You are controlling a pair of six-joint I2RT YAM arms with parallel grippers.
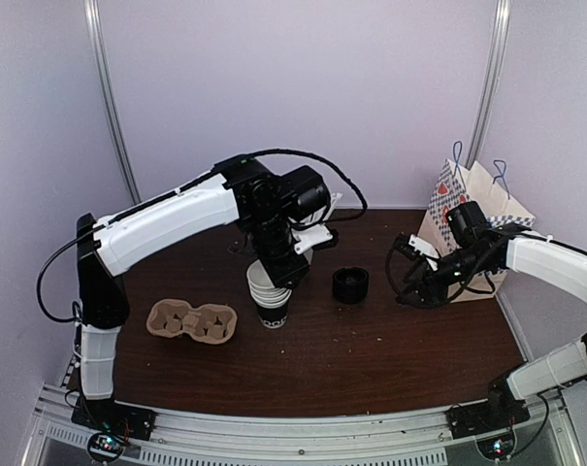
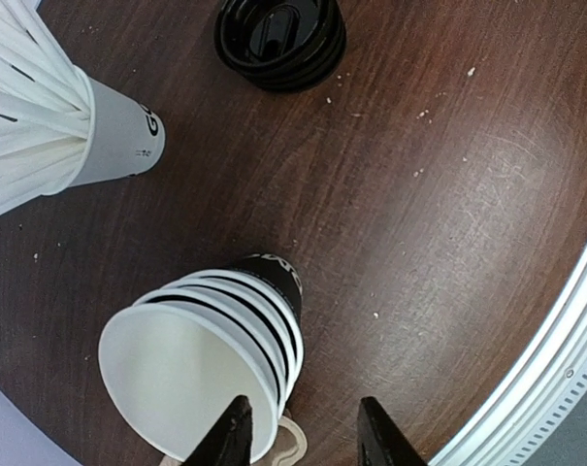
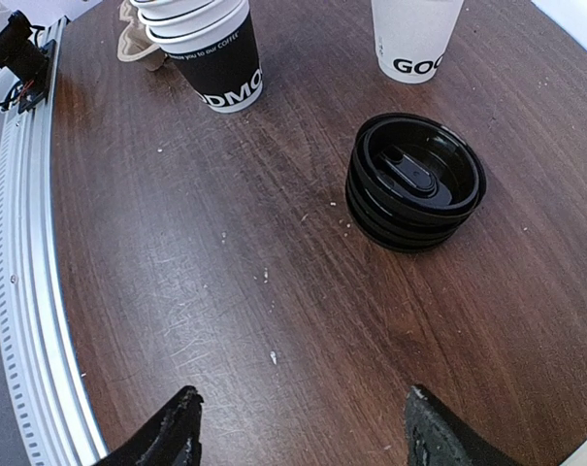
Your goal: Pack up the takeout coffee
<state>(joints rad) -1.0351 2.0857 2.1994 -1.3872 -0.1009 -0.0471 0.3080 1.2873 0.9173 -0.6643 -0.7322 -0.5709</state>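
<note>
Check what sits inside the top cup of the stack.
Nothing visible: the top cup shows bare white walls. Its near rim is hidden behind a left gripper finger.

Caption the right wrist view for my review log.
Open right tool above the brown table, facing a stack of black lids; nested black paper cups and a white cup stand beyond.

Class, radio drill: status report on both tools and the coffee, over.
Left tool open, at cup stack rim. Right tool open, over table near lid stack. No lidded coffee in view.

Brown table [image 1: 371, 340] carries cup stack [image 1: 271, 296], lids [image 1: 350, 283], carrier [image 1: 192, 321], straw cup [image 2: 118, 131], bag [image 1: 458, 194].
</note>
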